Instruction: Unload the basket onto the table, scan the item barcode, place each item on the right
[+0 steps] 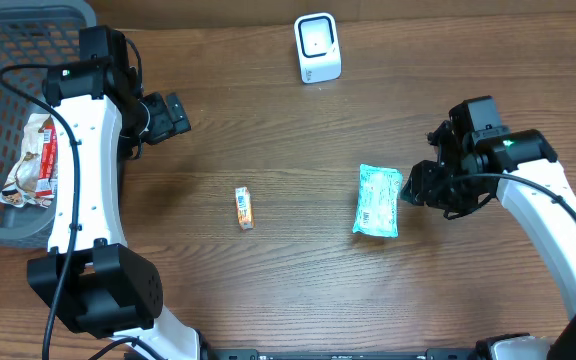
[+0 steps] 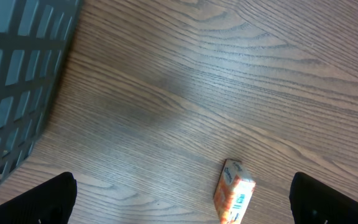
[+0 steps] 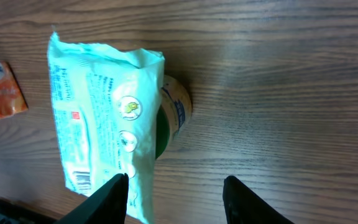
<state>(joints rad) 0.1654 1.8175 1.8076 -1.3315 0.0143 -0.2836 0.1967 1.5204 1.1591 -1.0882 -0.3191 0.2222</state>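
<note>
Grey plastic basket [image 1: 8,60] at far left, lattice walls; crinkly snack packets [image 1: 33,165] heaped inside, probably the drop bin. Left gripper [image 1: 166,117] hangs just right of the basket over the bare tabletop [image 1: 268,300]; its fingers [image 2: 42,202] are spread wide and hold nothing, looks parked out of the way. Tabletop is matte brown wood-grain. Small orange packet [image 1: 244,207] lies flat left of centre, glossy and boxy, well apart from both grippers.

White scanner [image 1: 317,47] stands upright at far centre; rounded plastic block with a dark-rimmed window, so an item likely has to be lifted and shown to it. Mint-green pouch [image 1: 378,200], judged the task item, lies flat right of centre, well short of the scanner; soft crinkled film, sealed ends, printed face up, barcode [image 3: 79,180] showing near one end. A rounded tan-and-green edge [image 3: 176,109] peeks from under the pouch in the right wrist view; cannot tell what it is.

Right gripper [image 1: 410,190] sits just right of the pouch; its fingers [image 3: 107,202] are moderately apart with only tabletop between them, gripping nothing; one finger is at the pouch's edge. Judged: scan not yet done; the floppy film needs an edge pinch and may sag and hide the barcode.
</note>
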